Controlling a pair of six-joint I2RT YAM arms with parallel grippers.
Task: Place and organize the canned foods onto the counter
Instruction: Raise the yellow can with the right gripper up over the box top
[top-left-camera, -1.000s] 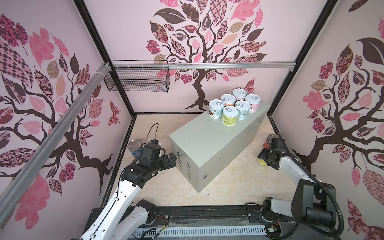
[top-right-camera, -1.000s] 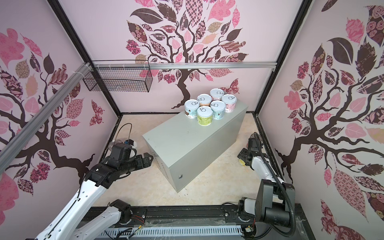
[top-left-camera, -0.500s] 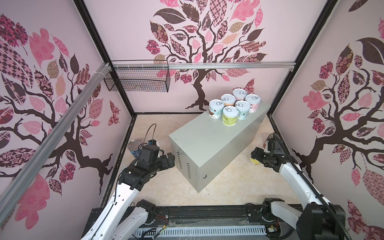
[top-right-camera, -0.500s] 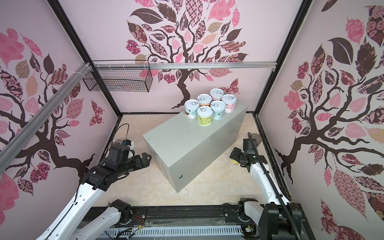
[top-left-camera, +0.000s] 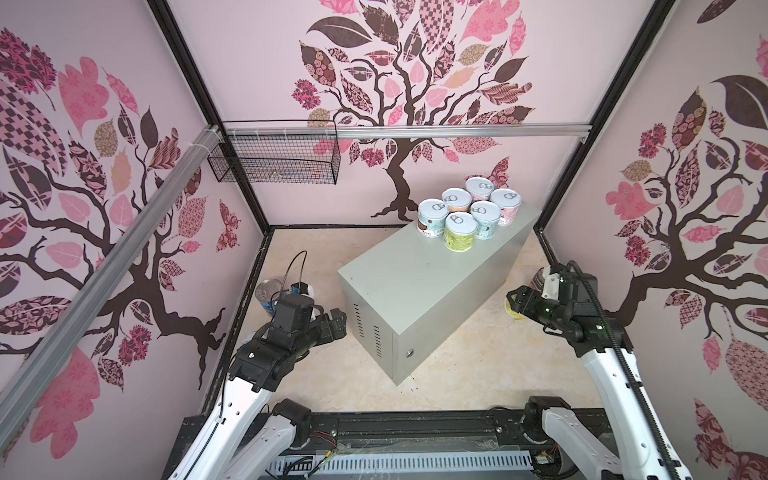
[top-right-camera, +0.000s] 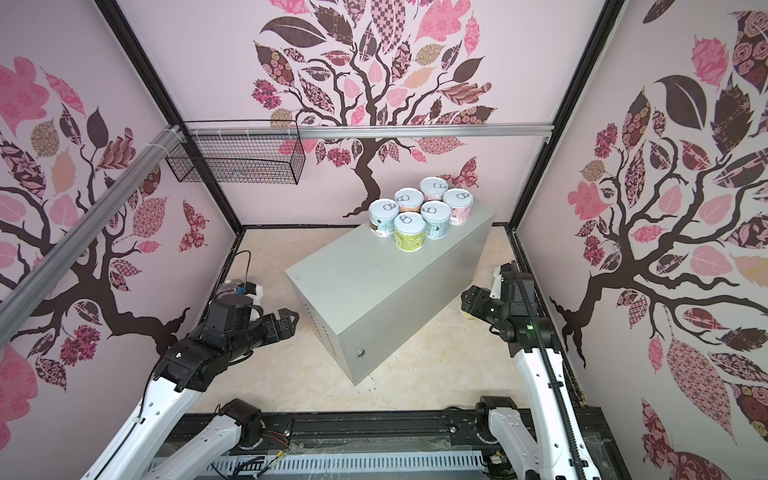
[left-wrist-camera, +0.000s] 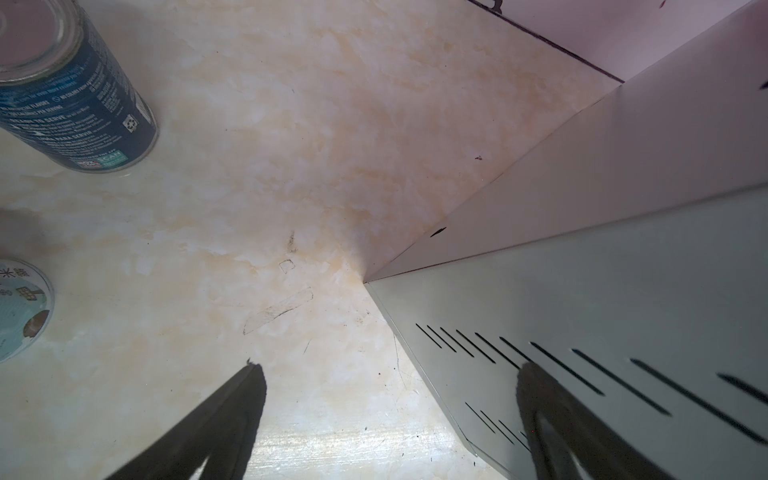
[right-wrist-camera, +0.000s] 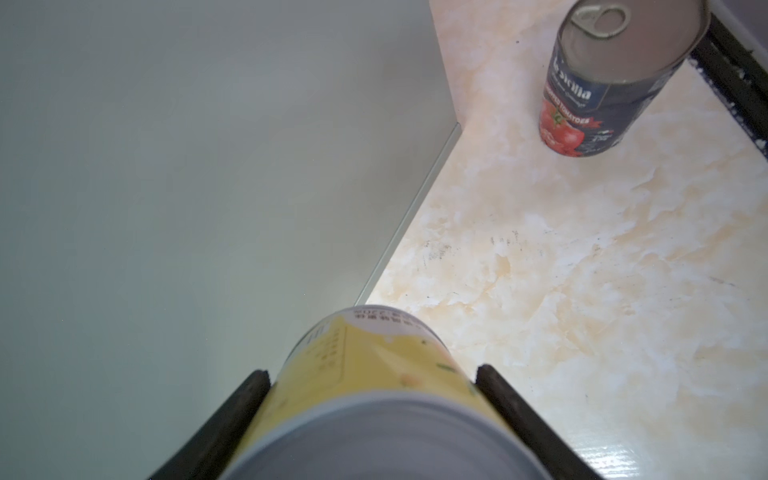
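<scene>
The counter (top-left-camera: 415, 282) (top-right-camera: 374, 274) is a long light-grey metal box on the marbled floor. Several short cans (top-left-camera: 469, 212) (top-right-camera: 419, 212) stand clustered at its far end. My right gripper (top-left-camera: 515, 300) (right-wrist-camera: 372, 374) is shut on a yellow can (right-wrist-camera: 365, 374) (top-left-camera: 514, 312), held beside the counter's right wall (right-wrist-camera: 187, 187). A dark tomato can (right-wrist-camera: 602, 91) stands on the floor beyond it. My left gripper (top-left-camera: 336, 322) (left-wrist-camera: 390, 368) hangs open and empty by the vent-slot end (left-wrist-camera: 582, 374). A tall blue can (left-wrist-camera: 70, 95) (top-left-camera: 268, 291) and a short teal can (left-wrist-camera: 20, 307) stand on the floor nearby.
A black wire basket (top-left-camera: 274, 162) hangs on the aluminium rail at the back left. Patterned walls close in on three sides. The arms' black base rail (top-left-camera: 395, 419) runs along the front edge.
My right gripper has carried the yellow can away from the right wall, toward the counter and slightly upward. The left arm has barely shifted and stays open.
</scene>
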